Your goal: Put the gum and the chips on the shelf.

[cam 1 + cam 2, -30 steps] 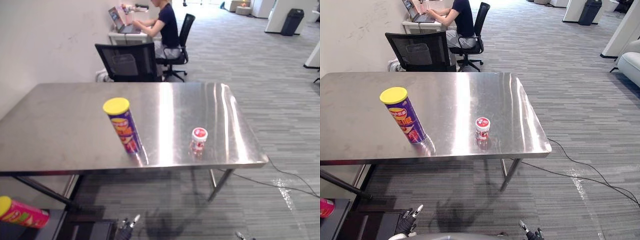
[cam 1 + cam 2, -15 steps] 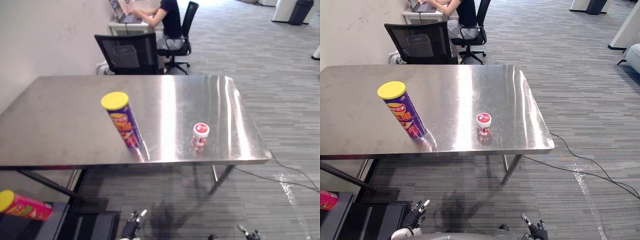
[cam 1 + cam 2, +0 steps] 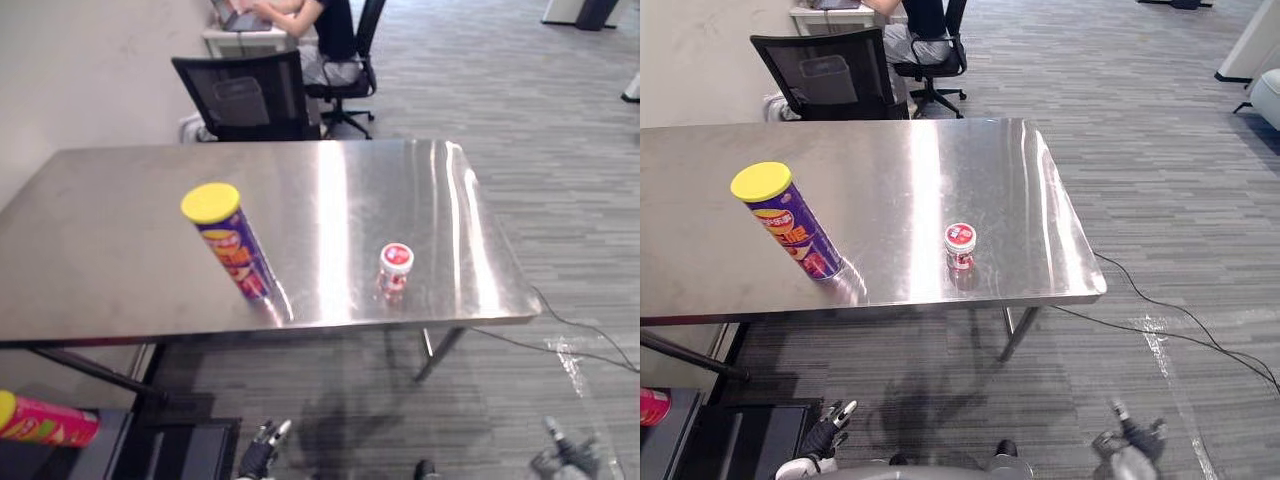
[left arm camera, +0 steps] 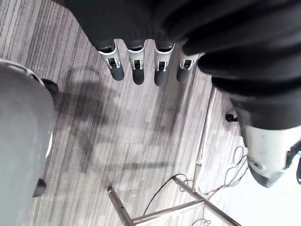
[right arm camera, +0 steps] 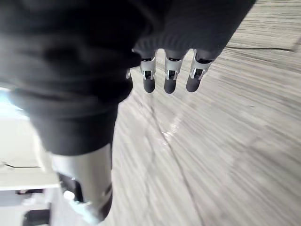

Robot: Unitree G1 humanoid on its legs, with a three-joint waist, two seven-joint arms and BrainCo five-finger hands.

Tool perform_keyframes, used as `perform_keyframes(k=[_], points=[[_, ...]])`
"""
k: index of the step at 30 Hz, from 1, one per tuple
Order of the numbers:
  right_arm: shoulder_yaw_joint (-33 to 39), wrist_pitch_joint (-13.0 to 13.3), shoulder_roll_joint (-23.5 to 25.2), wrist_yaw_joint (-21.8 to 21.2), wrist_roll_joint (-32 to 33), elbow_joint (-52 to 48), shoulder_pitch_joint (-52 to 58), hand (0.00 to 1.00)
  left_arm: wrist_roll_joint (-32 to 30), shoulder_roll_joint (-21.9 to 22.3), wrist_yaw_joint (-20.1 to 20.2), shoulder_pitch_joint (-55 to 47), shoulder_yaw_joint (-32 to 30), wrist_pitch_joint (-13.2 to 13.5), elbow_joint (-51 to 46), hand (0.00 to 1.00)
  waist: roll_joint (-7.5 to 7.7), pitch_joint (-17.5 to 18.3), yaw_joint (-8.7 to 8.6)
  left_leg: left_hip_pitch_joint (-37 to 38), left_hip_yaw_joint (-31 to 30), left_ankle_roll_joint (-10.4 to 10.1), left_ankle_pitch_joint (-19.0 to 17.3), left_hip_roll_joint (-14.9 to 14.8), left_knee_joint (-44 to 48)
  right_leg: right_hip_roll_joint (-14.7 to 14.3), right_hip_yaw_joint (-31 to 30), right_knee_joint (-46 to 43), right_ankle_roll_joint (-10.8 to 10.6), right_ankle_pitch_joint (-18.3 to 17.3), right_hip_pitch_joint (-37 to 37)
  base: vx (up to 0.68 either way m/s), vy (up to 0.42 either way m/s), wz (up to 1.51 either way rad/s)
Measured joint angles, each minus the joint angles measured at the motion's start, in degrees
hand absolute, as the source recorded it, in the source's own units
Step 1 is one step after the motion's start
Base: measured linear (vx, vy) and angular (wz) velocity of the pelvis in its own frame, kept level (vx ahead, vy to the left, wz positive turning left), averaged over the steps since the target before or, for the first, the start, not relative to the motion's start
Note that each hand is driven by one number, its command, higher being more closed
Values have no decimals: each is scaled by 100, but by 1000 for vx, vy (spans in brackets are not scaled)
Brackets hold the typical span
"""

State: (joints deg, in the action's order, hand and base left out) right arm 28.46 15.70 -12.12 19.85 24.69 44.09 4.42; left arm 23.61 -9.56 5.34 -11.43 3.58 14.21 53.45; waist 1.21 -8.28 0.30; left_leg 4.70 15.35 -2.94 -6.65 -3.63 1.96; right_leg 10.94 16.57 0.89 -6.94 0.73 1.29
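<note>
My left hand and right hand hang below the table, fingers straight and empty. Chips and gum stand near its front edge. I judge stepping closer comes first, then gripping the chips mid-body.

The chips can is deep purple with red and orange print and a bright yellow lid. The gum tub, to its right, is red and white, its lid white-rimmed around a red centre. The desk is brushed silver steel, streaked with pale reflections. The carpet is grey in fine lighter and darker stripes. At the near left, a second can is pink-red with green and yellow patches and a yellow lid. Beyond the desk, the chair is black mesh and the wall is off-white. The left hand and right hand have silver fingers with dark tips under black ribbed covers.
</note>
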Motion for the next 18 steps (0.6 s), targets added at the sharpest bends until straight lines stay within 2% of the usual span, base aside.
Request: perform_keyframes(k=[4,10,12,14,15,17,18], points=[[256,-143,-294,252,-18,-1099,-90,0,2,-8,-32,-63,-69,-69,-50,0,18,-20,-16,-56,27,-13,-28,-12,22,-16,-48,4,-15,19,-63,14,13,-6],[216,-228,-319,186,-922,-3106,-77,0,-13,-8,-77,-213,-136,-110,-213,0,21,-23,-68,-60,109,-13,-61,-5,19,-43,-126,12,-32,42,-108,54,19,-10],[87,-224,-324,-56,-1141,-3677,-67,0,-15,-6,-96,-229,-141,-111,-213,0,21,-23,-128,-60,107,-14,-61,-7,19,-43,-127,13,-33,42,-108,38,11,-1],[-313,-187,-377,-678,-1189,-4510,48,0,-32,-3,-121,-232,-169,-110,-213,0,21,-23,-176,-58,108,-22,-66,-14,19,-48,-132,16,-34,43,-109,0,0,0],[-440,-176,-408,-824,-1246,-4710,96,0,-35,-3,-121,-229,-170,-109,-213,0,22,-22,-179,-58,109,-23,-67,-15,19,-49,-133,18,-34,43,-108,0,0,0],[-899,-79,-665,-1404,-1853,-5332,224,0,-216,-2,-140,-228,-173,-104,-211,0,28,-21,-177,-58,107,-26,-72,-32,16,-52,-130,22,-34,43,-107,0,0,0],[-989,-43,-750,-1530,-1943,-5434,226,0,-224,-2,-150,-227,-173,-101,-211,0,30,-20,-175,-58,106,-25,-72,-45,15,-51,-128,22,-34,43,-106,0,0,0]])
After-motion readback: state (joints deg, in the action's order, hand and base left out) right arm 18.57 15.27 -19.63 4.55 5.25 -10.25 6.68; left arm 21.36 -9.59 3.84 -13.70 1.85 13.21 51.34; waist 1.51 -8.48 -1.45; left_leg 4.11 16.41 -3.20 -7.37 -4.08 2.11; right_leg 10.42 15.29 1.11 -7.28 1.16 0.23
